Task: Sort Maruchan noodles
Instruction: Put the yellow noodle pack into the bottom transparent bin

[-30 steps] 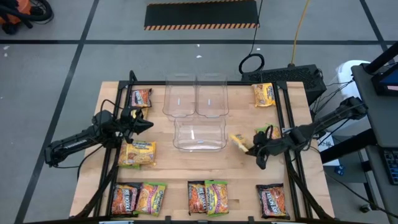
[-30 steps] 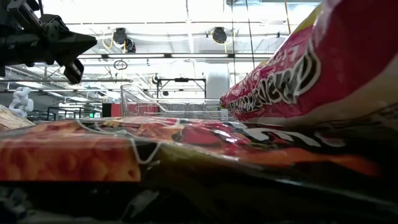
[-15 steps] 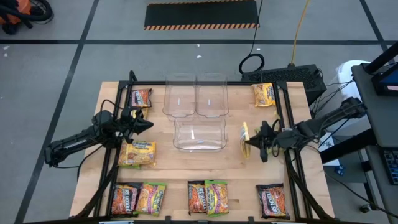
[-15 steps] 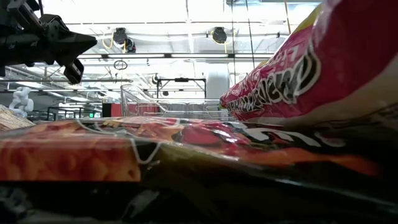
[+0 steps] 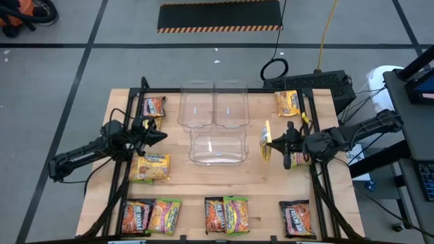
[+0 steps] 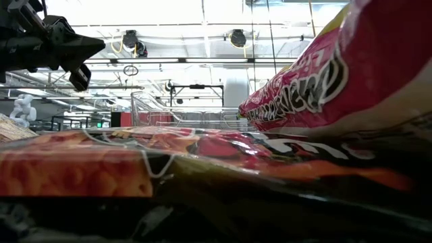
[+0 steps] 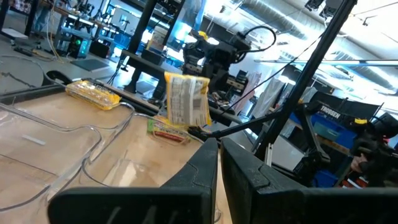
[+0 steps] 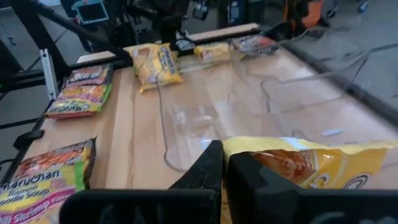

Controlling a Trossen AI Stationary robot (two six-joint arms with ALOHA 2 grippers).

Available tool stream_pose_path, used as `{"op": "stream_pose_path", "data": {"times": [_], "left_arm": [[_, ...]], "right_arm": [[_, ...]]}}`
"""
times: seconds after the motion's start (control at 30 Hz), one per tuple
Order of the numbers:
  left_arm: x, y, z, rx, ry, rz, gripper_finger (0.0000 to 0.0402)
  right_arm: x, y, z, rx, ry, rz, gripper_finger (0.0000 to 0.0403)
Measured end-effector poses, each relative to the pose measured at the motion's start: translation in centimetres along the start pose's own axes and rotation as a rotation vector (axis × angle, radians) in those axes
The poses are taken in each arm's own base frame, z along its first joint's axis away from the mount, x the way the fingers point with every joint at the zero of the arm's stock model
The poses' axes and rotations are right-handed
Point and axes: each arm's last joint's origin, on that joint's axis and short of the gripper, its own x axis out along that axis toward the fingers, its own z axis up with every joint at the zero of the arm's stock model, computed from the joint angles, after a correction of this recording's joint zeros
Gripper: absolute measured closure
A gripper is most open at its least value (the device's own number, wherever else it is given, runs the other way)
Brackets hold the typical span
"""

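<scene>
My right gripper [image 5: 274, 144] is shut on a yellow Maruchan packet [image 5: 266, 140], held on edge in the air just right of the near clear bin [image 5: 217, 146]. The left wrist view shows this packet [image 7: 186, 99] hanging with its printed back in sight. My left gripper [image 5: 161, 135] hovers shut and empty at the left of the table, near a yellow packet [image 5: 150, 167] lying flat. More packets lie flat on the wood: one far left [image 5: 154, 106], one far right [image 5: 288, 103], several along the near edge [image 5: 224, 215]. My right gripper pinches the yellow packet between its two fingers at an edge by a corner [image 8: 231, 147]. The fingers come in about level from the table's right side. The packet is lifted clear of the table and hangs on edge, its faces upright.
Two more clear bins [image 5: 196, 105] [image 5: 230, 105] stand side by side behind the near one. A green and red packet [image 7: 168, 130] lies under the held one. Black frame rails [image 5: 308, 129] run along both table sides. Packets right at the lens [image 6: 324, 81] block the low view.
My right gripper has risen, moved a little toward the far edge and rolled, staying shut on the yellow packet. The packet, slanting near the table a second ago, now stands on edge, clear of the wood.
</scene>
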Motion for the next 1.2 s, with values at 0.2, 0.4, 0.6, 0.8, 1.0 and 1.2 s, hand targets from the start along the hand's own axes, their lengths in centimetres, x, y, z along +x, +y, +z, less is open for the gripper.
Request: {"op": "stream_pose_path", "data": {"times": [0.2, 0.4, 0.6, 0.8, 1.0, 1.2], "left_arm": [[0.0, 0.0, 0.0, 0.007, 0.001, 0.000, 0.0376], [0.0, 0.0, 0.0, 0.009, 0.000, 0.001, 0.0376], [0.0, 0.0, 0.0, 0.009, 0.000, 0.000, 0.0376], [0.0, 0.0, 0.0, 0.014, 0.000, 0.000, 0.0376], [0.0, 0.0, 0.0, 0.013, 0.001, 0.000, 0.0376], [0.0, 0.0, 0.0, 0.013, 0.001, 0.000, 0.0376]], "right_arm": [[0.3, 0.0, 2.3, -0.066, -0.050, 0.005, 0.0403], [1.9, 0.3, 4.0, -0.146, -0.073, 0.039, 0.0403], [4.1, 0.2, 5.2, -0.175, -0.014, 0.058, 0.0403], [6.6, -0.1, 6.5, -0.222, 0.031, 0.072, 0.0403], [8.5, -0.8, 7.9, -0.235, -0.004, 0.133, 0.0403], [10.7, -1.7, 7.7, -0.216, -0.007, 0.183, 0.0403]]}}
